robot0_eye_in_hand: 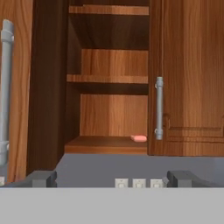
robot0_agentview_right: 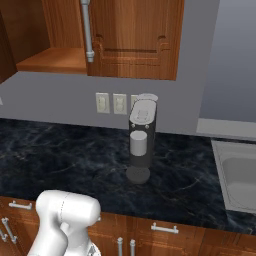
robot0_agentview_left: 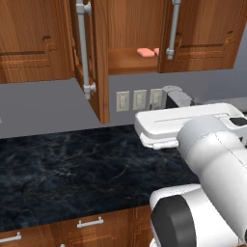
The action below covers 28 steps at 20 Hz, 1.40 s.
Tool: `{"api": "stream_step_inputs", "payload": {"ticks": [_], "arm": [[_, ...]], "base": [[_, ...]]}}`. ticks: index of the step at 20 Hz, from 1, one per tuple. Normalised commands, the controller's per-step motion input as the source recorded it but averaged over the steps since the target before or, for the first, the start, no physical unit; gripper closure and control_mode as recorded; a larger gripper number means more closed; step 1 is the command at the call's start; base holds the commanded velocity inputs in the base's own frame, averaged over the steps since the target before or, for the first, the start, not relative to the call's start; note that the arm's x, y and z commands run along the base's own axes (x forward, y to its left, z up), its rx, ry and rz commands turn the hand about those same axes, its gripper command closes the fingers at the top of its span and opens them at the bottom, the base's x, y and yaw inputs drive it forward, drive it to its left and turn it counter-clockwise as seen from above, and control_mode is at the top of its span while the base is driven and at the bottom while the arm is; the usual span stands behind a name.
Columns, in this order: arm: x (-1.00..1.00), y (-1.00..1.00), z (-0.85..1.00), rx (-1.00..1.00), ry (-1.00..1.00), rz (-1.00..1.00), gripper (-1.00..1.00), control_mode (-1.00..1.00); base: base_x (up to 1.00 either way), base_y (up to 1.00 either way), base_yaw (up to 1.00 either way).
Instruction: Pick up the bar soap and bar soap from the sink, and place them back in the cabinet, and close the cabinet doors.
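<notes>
- Up on the wall, the cabinet (robot0_agentview_left: 130, 60) stands part open: its left door (robot0_agentview_left: 99, 62) swings out toward the room, edge-on in the left base view, while its right door (robot0_agentview_left: 200, 34) sits nearly flat against the front.
- Between the two door edges a gap shows the bottom shelf (robot0_eye_in_hand: 107, 143).
- One bar soap (robot0_agentview_left: 145, 52) lies on that shelf near the right door's handle (robot0_agentview_left: 173, 29); a second bar soap (robot0_agentview_left: 157, 51) peeks out just beside it, half hidden by the door's edge.
- Facing the gap from below, the gripper (robot0_eye_in_hand: 112, 178) holds nothing, fingertips (robot0_eye_in_hand: 40, 178) spread wide.
- Across the dark marble counter (robot0_agentview_right: 70, 155), a coffee machine (robot0_agentview_right: 140, 142) stands by the wall outlets (robot0_agentview_right: 111, 103), well apart from the sink (robot0_agentview_right: 237, 175).
</notes>
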Motion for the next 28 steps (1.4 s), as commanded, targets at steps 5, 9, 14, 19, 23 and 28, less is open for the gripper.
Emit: {"api": "stream_step_inputs", "payload": {"ticks": [5,9,14,19,23,28], "arm": [[-0.07,0.28,-0.08,0.00,0.00,0.00,-1.00,-1.00],[-0.04,0.37,-0.05,-0.01,0.00,0.00,-1.00,-1.00],[0.00,0.35,-0.03,-0.01,0.00,0.00,-1.00,-1.00],[0.00,0.27,-0.01,0.00,0.00,0.00,-1.00,-1.00],[0.00,0.27,-0.01,0.00,0.00,0.00,-1.00,-1.00],[0.00,0.25,-0.04,0.00,0.00,0.00,-1.00,-1.00]], "base": [[0.00,0.00,0.00],[0.00,0.00,0.00],[0.00,0.00,0.00],[0.00,0.00,0.00],[0.00,0.00,0.00],[0.00,0.00,0.00]]}}
